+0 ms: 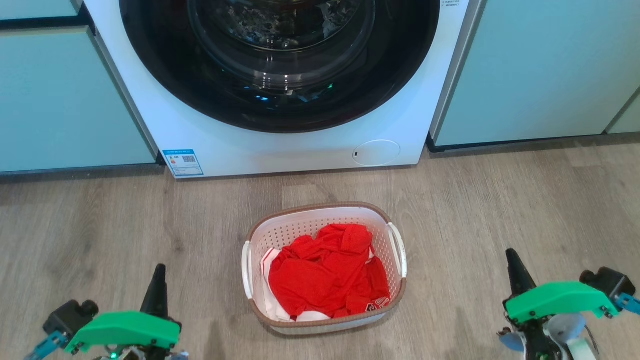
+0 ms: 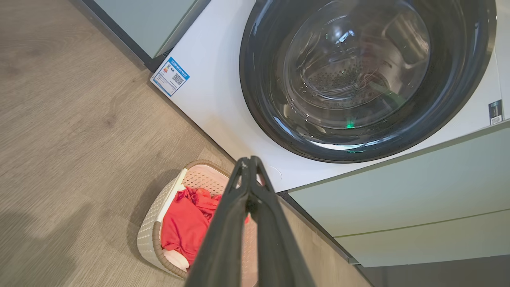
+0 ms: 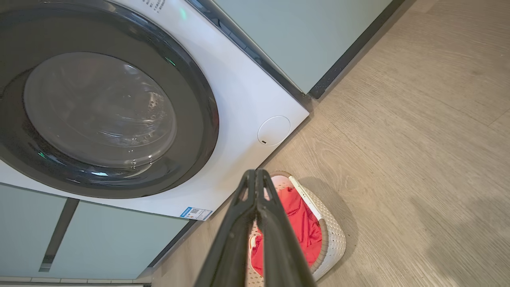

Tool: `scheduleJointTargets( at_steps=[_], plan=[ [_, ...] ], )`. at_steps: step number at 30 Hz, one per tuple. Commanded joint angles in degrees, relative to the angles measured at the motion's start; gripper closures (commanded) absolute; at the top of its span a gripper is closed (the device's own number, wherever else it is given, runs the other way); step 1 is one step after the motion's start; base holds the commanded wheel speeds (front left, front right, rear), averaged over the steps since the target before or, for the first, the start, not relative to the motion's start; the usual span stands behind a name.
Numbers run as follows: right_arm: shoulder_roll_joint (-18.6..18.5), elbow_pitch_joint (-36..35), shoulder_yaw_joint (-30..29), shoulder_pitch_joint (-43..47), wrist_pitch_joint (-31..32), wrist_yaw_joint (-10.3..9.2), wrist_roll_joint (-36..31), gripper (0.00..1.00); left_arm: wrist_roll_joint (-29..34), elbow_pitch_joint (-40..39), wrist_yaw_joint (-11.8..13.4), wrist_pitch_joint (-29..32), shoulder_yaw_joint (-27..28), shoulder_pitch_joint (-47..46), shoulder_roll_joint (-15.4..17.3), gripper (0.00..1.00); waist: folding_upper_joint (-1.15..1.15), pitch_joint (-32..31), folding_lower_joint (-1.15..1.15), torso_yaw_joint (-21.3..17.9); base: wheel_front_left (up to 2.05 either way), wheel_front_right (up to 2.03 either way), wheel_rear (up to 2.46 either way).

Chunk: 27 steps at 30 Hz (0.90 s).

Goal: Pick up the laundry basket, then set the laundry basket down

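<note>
The laundry basket (image 1: pixel 300 229) sits on the wood floor (image 1: pixel 500 210) just in front of the white washing machine (image 1: pixel 300 150), and it is full of red clothes (image 1: pixel 325 275) with a bit of white cloth (image 1: pixel 272 302) under them. The left gripper (image 1: pixel 159 274) hangs low on the left of the basket and the right gripper (image 1: pixel 513 259) on the right, both well apart from it and touching nothing. On each one the 2 dark fingers (image 2: pixel 223 239) are pressed together at the tips and hold nothing.
</note>
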Motion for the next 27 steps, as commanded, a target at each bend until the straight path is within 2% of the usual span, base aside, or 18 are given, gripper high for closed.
scheduleJointTargets(
  at_steps=[1,27],
  plan=[
    [-0.7,-2.2,0.1,-3.1,0.4,-0.05,1.5,1.00,-1.5,-1.5,-0.5,0.5,1.5,-3.1,0.9,1.00,0.00,0.0,0.00,0.0,0.00,0.00,0.00],
    [-0.8,-3.3,-2.7,-3.8,4.8,-0.07,18.2,1.00,-18.6,-0.7,-2.9,4.9,3.9,-6.5,1.1,1.00,0.00,-0.3,0.00,0.0,0.00,0.00,0.00]
  ],
)
